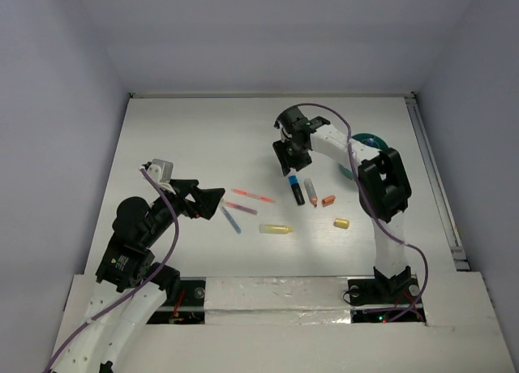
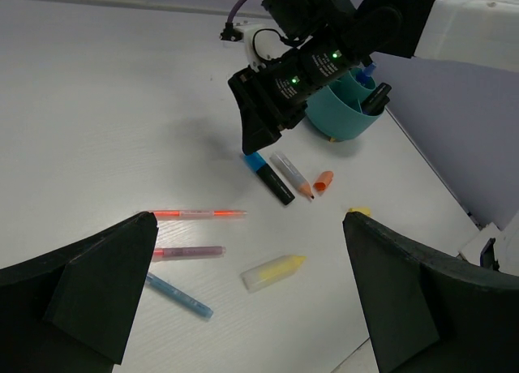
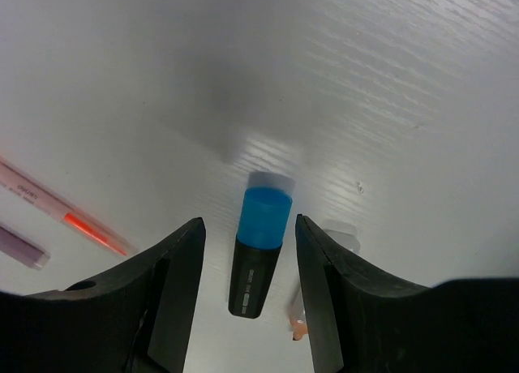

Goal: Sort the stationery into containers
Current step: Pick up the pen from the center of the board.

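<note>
You are hovering the right gripper [image 3: 250, 227] with jaws apart astride the blue-capped black marker [image 3: 258, 263], lying at 8 o'clock from the teal cup [image 2: 340, 122], and closing is risking snagging the grey pen [image 2: 290, 172] at its 3 o'clock.

The light is bright and even, coming from above. The white table [image 1: 203, 138] shines, with a pale glare patch above the blue-capped marker [image 3: 261, 227] in the right wrist view. Shadows are soft. The near fingers [image 2: 89, 284] look dark, almost without detail.
</note>
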Tool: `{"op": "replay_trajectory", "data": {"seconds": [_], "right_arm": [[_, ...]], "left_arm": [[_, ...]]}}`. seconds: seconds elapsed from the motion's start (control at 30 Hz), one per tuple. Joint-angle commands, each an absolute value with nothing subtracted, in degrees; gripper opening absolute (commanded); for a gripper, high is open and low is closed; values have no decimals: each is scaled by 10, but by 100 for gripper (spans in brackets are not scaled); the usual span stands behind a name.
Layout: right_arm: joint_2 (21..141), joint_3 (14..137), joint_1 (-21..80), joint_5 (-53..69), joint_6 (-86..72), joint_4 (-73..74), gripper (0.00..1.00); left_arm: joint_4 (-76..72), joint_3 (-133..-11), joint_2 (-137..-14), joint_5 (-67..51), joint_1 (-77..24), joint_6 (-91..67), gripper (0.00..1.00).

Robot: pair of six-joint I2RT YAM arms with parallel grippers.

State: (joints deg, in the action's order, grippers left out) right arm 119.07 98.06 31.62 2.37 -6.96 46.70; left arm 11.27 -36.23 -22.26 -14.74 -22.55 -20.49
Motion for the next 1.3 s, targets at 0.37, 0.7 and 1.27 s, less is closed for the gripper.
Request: {"op": "replay_trajectory", "data": {"seconds": [0.37,0.7,1.27], "right_arm": [[1247,1035,322,14,-56,508,54],[1258,1025,322,11,-62,497,44],[1218,992,327,47,-98,430,20]], "left_arm": [[83,-361,-216,-149,-229,-205,99],[83,-361,-215,-147,-229,-205,99],[82,-361,-216,-148,-229,-205,99]]}}
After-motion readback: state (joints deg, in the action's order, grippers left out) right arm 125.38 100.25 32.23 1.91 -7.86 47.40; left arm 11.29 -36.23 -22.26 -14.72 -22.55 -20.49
